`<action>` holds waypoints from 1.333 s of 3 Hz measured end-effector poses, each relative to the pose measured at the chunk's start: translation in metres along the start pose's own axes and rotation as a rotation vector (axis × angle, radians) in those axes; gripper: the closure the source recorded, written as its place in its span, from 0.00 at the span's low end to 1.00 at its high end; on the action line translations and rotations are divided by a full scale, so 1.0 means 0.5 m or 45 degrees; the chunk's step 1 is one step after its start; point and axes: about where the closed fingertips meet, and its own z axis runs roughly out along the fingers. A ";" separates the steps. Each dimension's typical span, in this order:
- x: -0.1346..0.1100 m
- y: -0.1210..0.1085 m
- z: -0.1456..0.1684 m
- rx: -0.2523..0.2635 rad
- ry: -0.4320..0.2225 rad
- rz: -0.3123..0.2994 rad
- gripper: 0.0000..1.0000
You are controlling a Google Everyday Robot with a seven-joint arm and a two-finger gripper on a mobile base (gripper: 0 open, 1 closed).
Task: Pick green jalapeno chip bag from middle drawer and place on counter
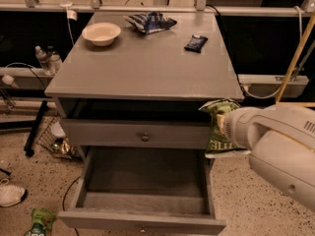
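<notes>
The green jalapeno chip bag hangs in the air at the cabinet's front right corner, just below the counter's rim and beside the closed upper drawer panel. My gripper is at the tip of the white arm and is shut on the bag; the arm hides most of it. The middle drawer is pulled out below and is empty, with its grey floor showing. The counter is above and to the left of the bag.
On the counter stand a white bowl, a blue-and-white snack bag and a small dark packet. On the floor at the left lie a bright green pouch, a shoe and a wire basket.
</notes>
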 end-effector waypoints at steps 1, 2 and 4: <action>-0.008 -0.003 -0.008 0.008 -0.012 -0.006 1.00; -0.016 -0.004 -0.009 0.015 -0.020 -0.016 1.00; -0.248 -0.023 -0.085 0.181 -0.231 -0.294 1.00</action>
